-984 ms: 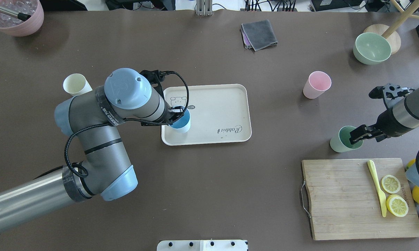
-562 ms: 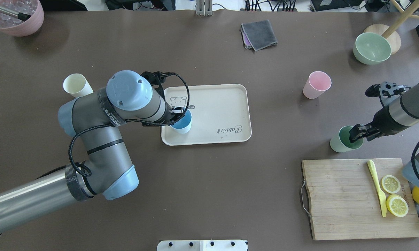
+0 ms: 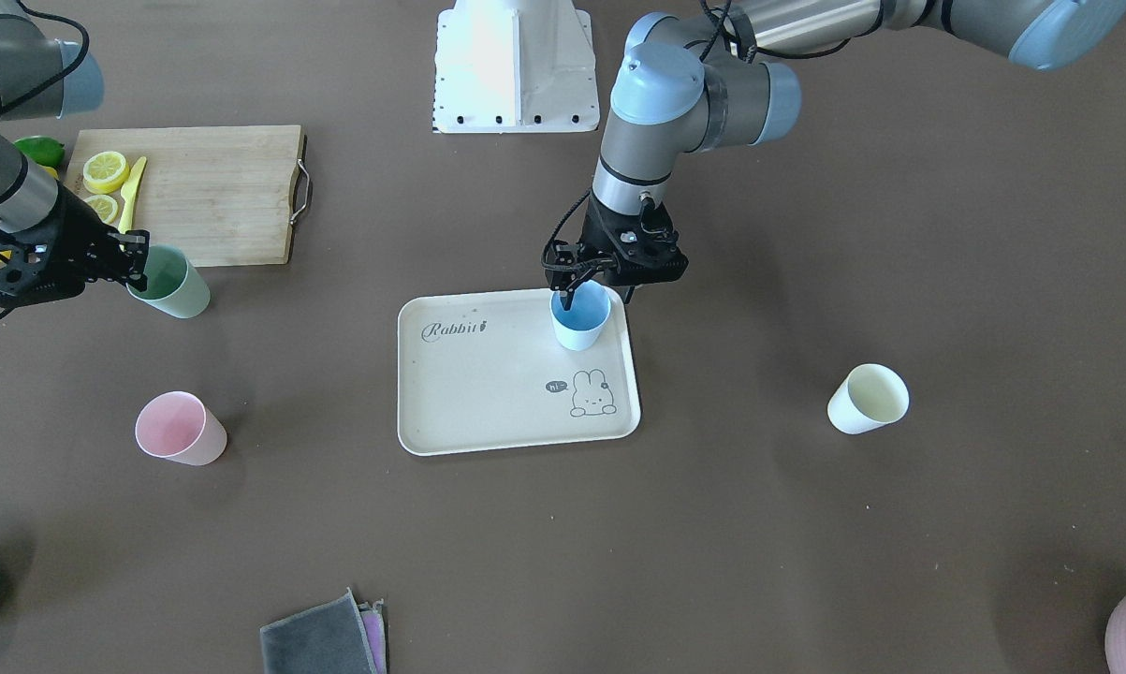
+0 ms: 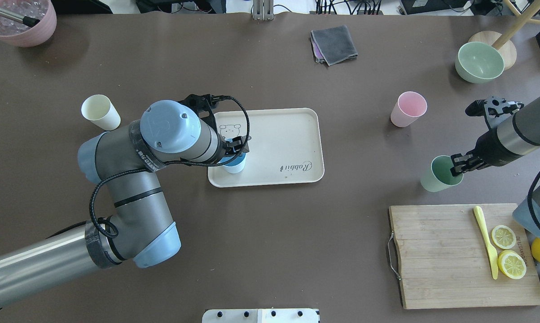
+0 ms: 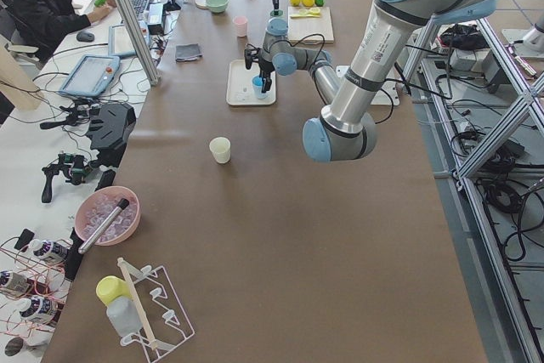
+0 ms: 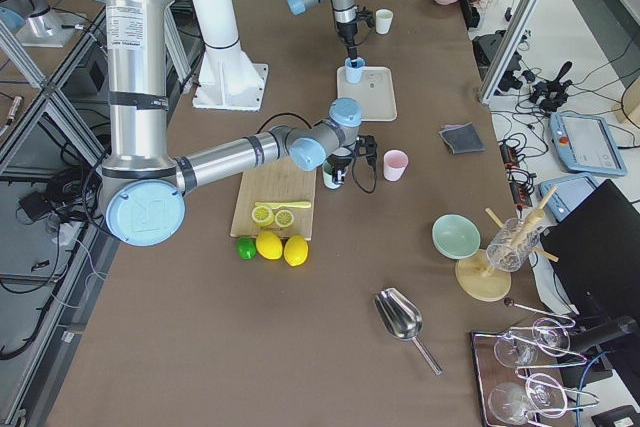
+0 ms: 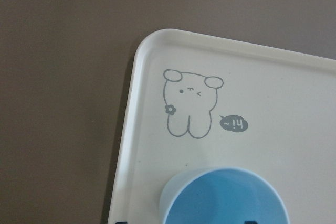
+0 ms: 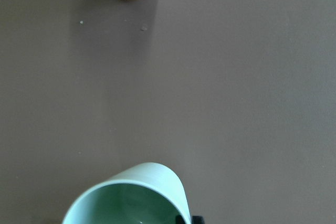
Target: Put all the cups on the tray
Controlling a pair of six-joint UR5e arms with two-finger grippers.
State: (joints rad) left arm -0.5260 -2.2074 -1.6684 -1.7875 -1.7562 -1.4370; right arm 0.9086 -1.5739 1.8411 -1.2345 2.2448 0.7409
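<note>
The beige tray (image 4: 283,134) lies mid-table. The blue cup (image 4: 236,168) stands on its near left part, also seen in the front view (image 3: 581,323) and the left wrist view (image 7: 226,198). My left gripper (image 3: 589,292) is right over the cup and opening at its rim. My right gripper (image 4: 457,168) is shut on the rim of the green cup (image 4: 436,176), which tilts slightly, right of the tray. The pink cup (image 4: 408,109) stands upright between the tray and the right arm. The cream cup (image 4: 100,112) stands left of the tray.
A wooden cutting board (image 4: 440,255) with lemon slices and a yellow knife lies near right, below the green cup. A green bowl (image 4: 478,62) is far right, a grey cloth (image 4: 334,44) at the far middle, a pink pot (image 4: 20,20) in the far left corner.
The left gripper opened and the blue cup stayed in place on the tray. The right gripper moved left and away from the robot, and shut on the green cup, which shifted slightly.
</note>
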